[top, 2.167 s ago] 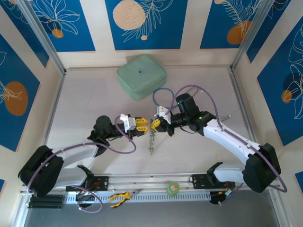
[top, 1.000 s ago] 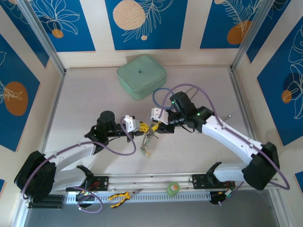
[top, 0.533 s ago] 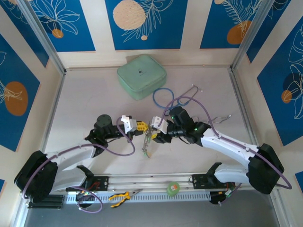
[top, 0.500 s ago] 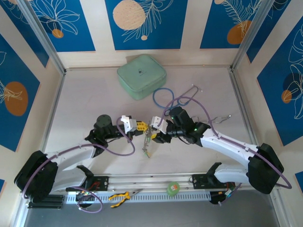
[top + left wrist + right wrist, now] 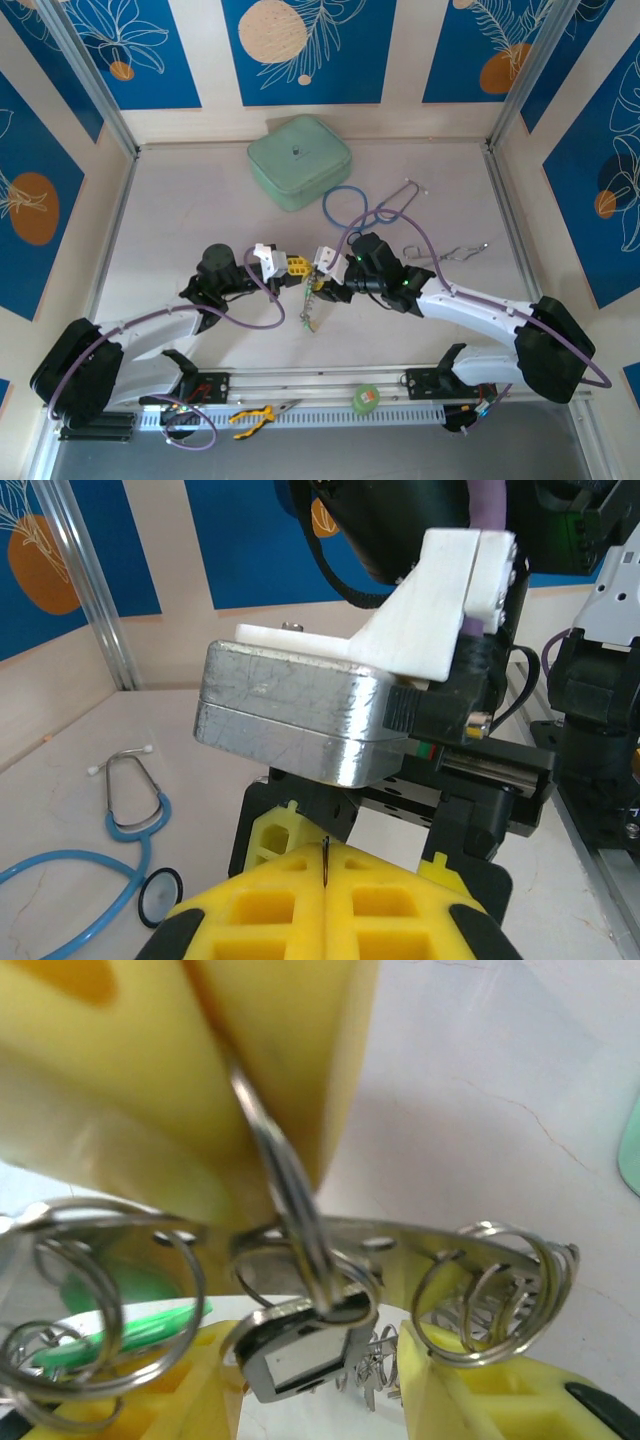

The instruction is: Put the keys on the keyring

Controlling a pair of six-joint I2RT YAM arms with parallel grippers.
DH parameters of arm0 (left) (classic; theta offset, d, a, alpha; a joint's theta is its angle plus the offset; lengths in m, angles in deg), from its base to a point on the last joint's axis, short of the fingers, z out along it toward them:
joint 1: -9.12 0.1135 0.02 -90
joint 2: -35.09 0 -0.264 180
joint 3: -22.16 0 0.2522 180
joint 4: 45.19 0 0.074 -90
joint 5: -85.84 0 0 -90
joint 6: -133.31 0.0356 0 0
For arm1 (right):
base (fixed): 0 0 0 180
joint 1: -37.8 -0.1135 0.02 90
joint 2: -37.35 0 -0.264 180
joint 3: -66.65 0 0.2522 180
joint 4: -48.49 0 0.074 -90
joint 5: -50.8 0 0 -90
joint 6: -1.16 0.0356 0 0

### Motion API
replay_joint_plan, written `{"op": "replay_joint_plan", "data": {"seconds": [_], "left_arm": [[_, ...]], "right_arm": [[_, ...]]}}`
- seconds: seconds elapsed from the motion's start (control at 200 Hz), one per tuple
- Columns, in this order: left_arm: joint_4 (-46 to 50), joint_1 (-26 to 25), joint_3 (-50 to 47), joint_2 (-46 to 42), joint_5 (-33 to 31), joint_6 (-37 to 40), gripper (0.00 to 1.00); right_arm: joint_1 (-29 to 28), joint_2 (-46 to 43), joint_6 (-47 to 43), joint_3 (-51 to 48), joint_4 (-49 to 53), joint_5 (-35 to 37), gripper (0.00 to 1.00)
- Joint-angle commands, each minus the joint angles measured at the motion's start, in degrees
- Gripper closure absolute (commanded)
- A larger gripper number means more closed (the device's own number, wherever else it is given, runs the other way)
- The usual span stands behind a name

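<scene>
Top view: on a pale table [image 5: 180,220], two arms meet near the middle. The left gripper [image 5: 300,268] has its yellow fingers pressed together on the keyring [image 5: 312,288], which is held above the table between the two grippers. The keys [image 5: 309,314] hang below the keyring in a small bunch. The right gripper [image 5: 320,284] faces the left one, just beside the keyring. A green case [image 5: 298,160] sits well behind them. A blue stethoscope [image 5: 345,206] lies between the case and the right arm. On the near rail are a roll of green tape [image 5: 366,398] and yellow pliers [image 5: 255,414].

Left wrist view: the yellow fingers [image 5: 250,915] are closed together, and a thin wire of the keyring [image 5: 326,858] is pinched in the seam. The right arm's silver block [image 5: 290,715] is close ahead. The stethoscope [image 5: 135,805] lies on the table to the left.

Right wrist view: the left gripper's fingers [image 5: 150,1090] come in from above and clamp one wire loop. That loop hangs on the keyring [image 5: 400,1240], a flat metal strip with holes that carries several split rings. A green tag [image 5: 120,1328] hangs on the left and a silver key head [image 5: 300,1355] in the middle. The right gripper's own fingers [image 5: 490,1400] stand moderately apart on either side of that key head, with a gap showing on its right.
</scene>
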Motion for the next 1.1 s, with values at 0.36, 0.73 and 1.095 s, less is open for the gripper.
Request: {"op": "replay_joint_plan", "data": {"seconds": [0.36,0.73,1.095], "left_arm": [[-5.04,-0.50,-0.10,0.68,-0.02,-1.43,1.00],[-5.15,-0.52,0.35,1.44,0.07,-1.30,1.00],[-3.45,-0.46,1.39,2.35,1.28,-0.03,1.00]], "right_arm": [[-0.81,-2.95,1.67,-2.67,-4.72,3.36,0.62],[-1.34,-3.46,1.74,-2.76,-4.61,4.50,0.75],[-1.60,-9.14,0.04,-2.60,4.08,6.68,0.94]]}}
